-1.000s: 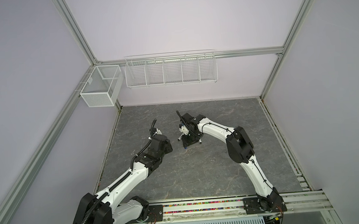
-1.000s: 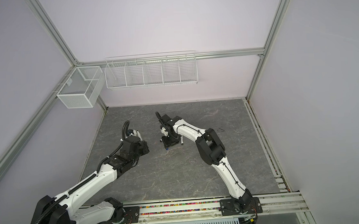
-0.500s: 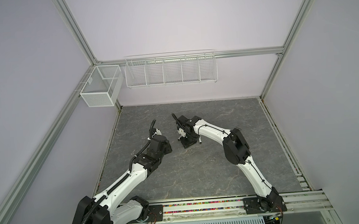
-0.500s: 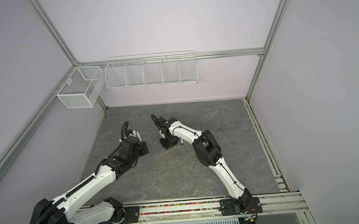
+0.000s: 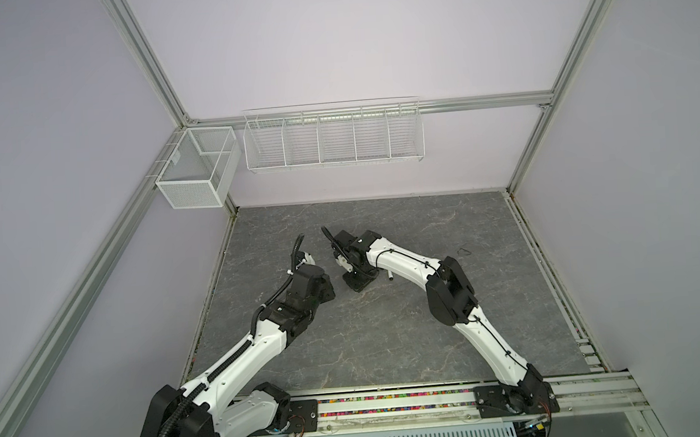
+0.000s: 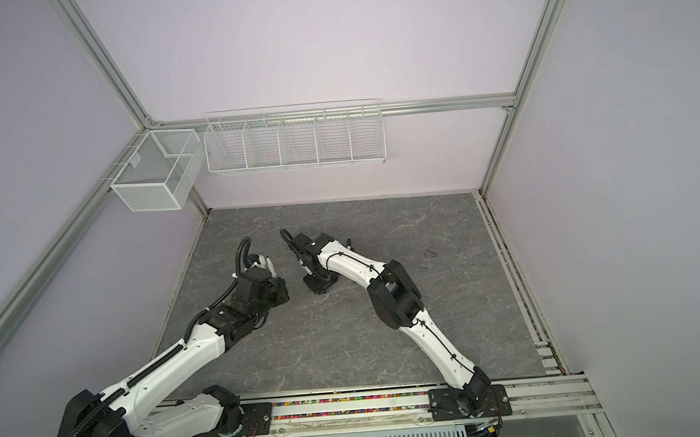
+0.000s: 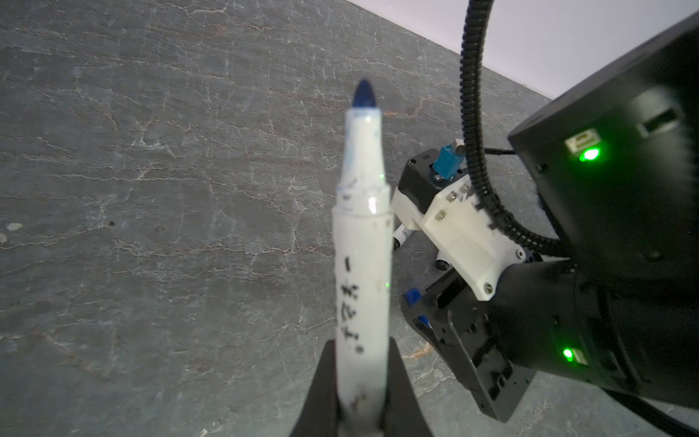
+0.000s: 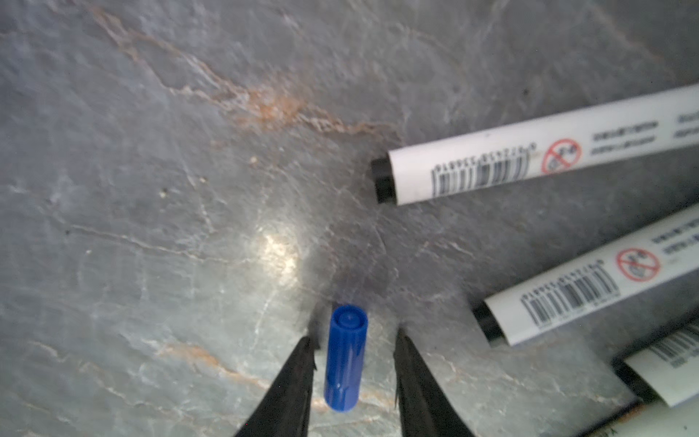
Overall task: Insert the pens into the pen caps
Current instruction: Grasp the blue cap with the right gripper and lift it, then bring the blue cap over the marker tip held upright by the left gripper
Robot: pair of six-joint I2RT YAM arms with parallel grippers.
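My left gripper (image 7: 361, 341) is shut on a white pen (image 7: 361, 265) with a bare blue tip, which sticks out ahead of the jaws above the table. In both top views it (image 5: 327, 291) hovers just left of my right gripper (image 5: 358, 285). My right gripper (image 8: 354, 338) is down at the table and open. A blue pen cap (image 8: 345, 359) lies flat between its fingers (image 8: 299, 374), with a gap on each side. Three white pens with black ends (image 8: 529, 155) (image 8: 590, 287) (image 8: 665, 370) lie beside it. No black pen caps are in view.
Two white wire baskets (image 5: 333, 139) (image 5: 195, 170) hang on the back and left walls above the grey stone-look table (image 5: 430, 339). A small dark bit (image 5: 463, 251) lies at the table's right. The arms' base rail (image 5: 393, 404) runs along the front edge.
My right gripper has shifted a little left, toward the left gripper, and its jaws have narrowed around the blue cap. The left arm has held still with its pen.
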